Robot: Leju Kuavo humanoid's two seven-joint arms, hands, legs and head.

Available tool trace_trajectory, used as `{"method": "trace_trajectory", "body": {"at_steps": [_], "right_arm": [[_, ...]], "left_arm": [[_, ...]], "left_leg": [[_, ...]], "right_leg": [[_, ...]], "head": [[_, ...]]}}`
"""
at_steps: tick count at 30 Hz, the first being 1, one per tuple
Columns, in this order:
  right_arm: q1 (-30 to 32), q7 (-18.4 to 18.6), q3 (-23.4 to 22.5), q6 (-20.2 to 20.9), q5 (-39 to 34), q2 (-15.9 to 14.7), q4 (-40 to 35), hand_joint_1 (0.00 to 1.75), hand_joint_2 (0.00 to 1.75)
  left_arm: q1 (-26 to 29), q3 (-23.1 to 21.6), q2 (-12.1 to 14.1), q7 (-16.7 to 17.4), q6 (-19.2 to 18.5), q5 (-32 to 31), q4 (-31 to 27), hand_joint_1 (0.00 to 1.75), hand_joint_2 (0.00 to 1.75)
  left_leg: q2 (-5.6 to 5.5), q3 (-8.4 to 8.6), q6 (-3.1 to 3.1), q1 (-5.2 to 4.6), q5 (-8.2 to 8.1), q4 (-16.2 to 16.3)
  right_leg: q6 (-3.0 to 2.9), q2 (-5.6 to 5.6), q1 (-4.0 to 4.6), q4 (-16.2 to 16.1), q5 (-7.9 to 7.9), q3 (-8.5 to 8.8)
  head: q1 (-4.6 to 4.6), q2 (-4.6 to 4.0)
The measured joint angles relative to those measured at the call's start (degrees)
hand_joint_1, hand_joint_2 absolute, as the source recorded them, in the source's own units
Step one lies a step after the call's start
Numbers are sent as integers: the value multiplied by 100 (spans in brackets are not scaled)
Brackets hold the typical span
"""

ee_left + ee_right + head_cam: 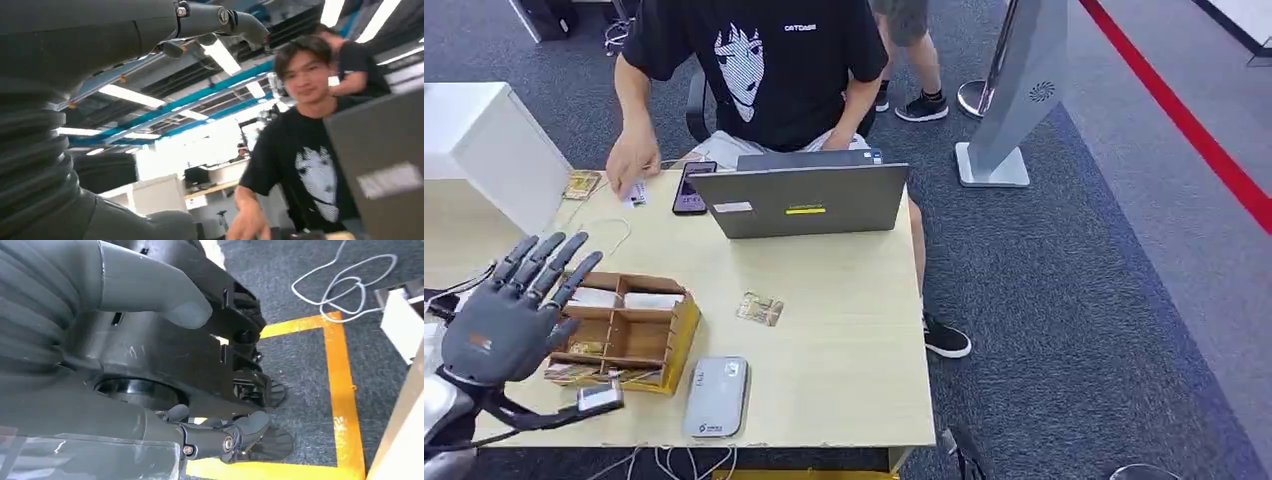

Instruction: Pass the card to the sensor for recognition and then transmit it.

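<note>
The head view looks forward and down from high on the robot onto a pale wooden table (pixel 844 350), taking in the grey laptop (pixel 802 200) and the seated person (pixel 764 70) behind it. The left wrist view sits low and close behind its hand, tilted up toward the ceiling lights (pixel 131 95) (it shares that person and the laptop's back). The right wrist view points down at grey carpet and yellow floor tape (pixel 344 390).
</note>
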Motion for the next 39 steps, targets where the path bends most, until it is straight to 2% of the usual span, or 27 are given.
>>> {"method": "trace_trajectory", "body": {"at_steps": [6, 9, 18, 22, 31, 39], "right_arm": [[138, -107, 92, -195, -225, -133, -245, 0, 175], [163, -131, 159, -232, -289, -203, -330, 0, 175], [158, -243, 348, -289, -435, -297, -418, 0, 175], [109, -249, 428, -272, -481, -310, -424, 0, 175], [-117, -227, 593, -195, -512, -317, -335, 0, 175], [-128, -227, 601, -191, -514, -317, -328, 0, 175]], "left_arm": [[889, 197, 336, 31, 193, -195, -489, 0, 175], [1184, 330, 408, 28, 258, -204, -602, 0, 175], [1654, 542, 333, -50, 232, -138, -608, 0, 175], [1595, 551, 100, 48, 214, -127, -284, 0, 175], [1081, 544, -904, 133, 540, -134, 1053, 0, 175], [1053, 540, -948, 131, 562, -134, 1117, 0, 175]], "left_leg": [[-5, -2, 0, 1, 0, 0], [-7, -1, 1, 0, 0, 0], [-11, 0, 1, 0, 0, 0], [-14, 0, 1, -1, 0, 0], [-20, 1, 7, -1, 5, 3], [-20, 1, 7, -1, 5, 4]], "right_leg": [[1, -3, 0, -2, -1, 0], [1, -5, -1, -2, 0, 0], [1, -8, 0, -2, 0, 3], [1, -10, -1, -2, 0, 3], [3, -21, -2, -3, 2, 7], [3, -21, -2, -4, 3, 7]], "head": [[7, 0], [7, 0], [7, 0], [7, 0], [4, 0], [2, 0]]}}
